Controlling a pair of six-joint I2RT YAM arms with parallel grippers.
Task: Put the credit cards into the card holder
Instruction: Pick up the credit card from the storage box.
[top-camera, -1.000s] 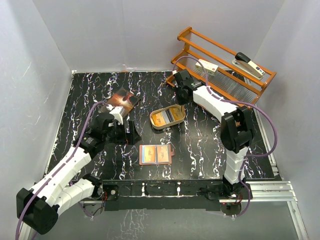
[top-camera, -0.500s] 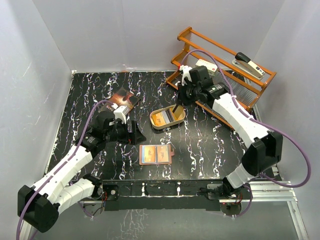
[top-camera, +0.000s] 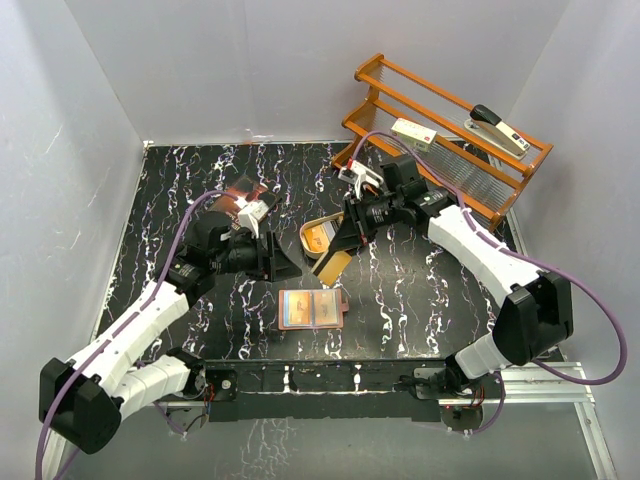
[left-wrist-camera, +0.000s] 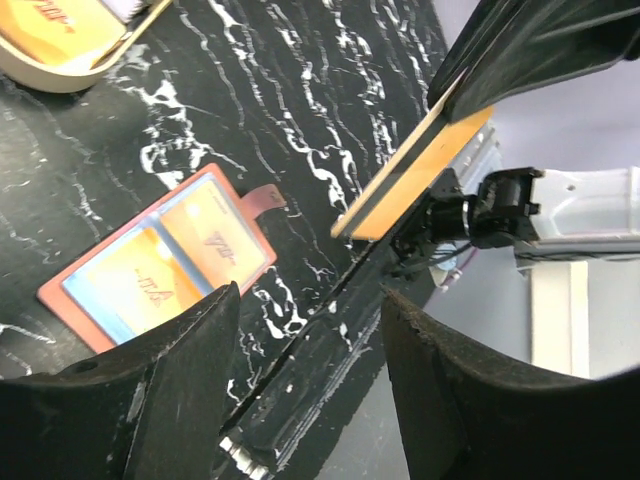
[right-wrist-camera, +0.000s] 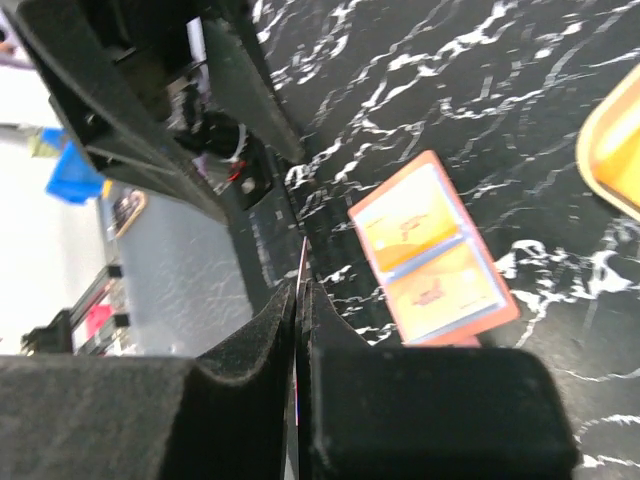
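The card holder lies open and flat near the front of the table, with two orange cards in its slots. It also shows in the left wrist view and the right wrist view. My right gripper is shut on a gold-orange credit card, held tilted in the air between the tin and the holder. In the right wrist view the card shows edge-on between the pads of my gripper. In the left wrist view the card hangs at the upper right. My left gripper is open and empty, left of the held card.
A tan oval tin with an orange card inside sits behind the held card. A dark book lies at the back left. An orange rack at the back right holds a white box and a stapler.
My right gripper has come away from the tin with a gold-orange card, forward and left. My left gripper has shifted right, toward the held card.
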